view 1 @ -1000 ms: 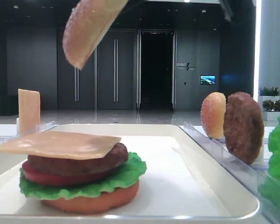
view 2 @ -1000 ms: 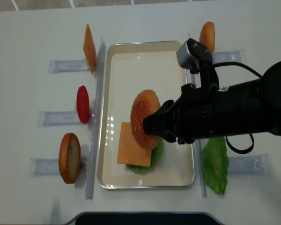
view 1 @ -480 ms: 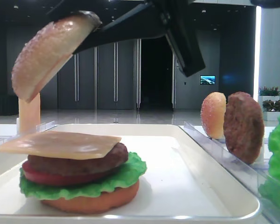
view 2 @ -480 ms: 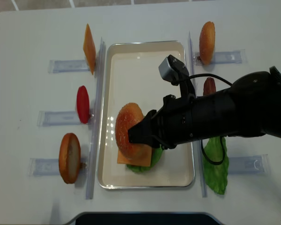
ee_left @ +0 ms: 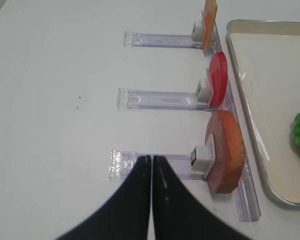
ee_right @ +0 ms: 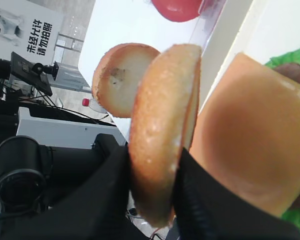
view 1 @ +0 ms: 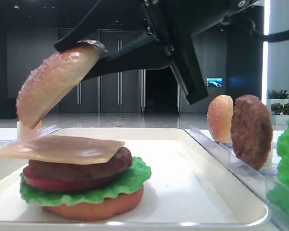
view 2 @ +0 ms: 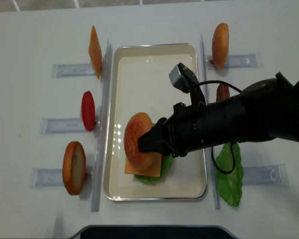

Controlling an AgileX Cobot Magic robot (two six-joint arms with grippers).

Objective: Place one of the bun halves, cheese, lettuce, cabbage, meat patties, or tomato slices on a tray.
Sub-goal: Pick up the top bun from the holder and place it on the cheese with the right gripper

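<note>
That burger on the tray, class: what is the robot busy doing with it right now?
The right hand is shut on a domed bun top and holds it tilted just above the cheese slice. Under the cheese sit a patty, tomato, lettuce and a bun base, all stacked on the white tray. The bun top is not yet set down. The left hand is shut, off to the side.
</note>
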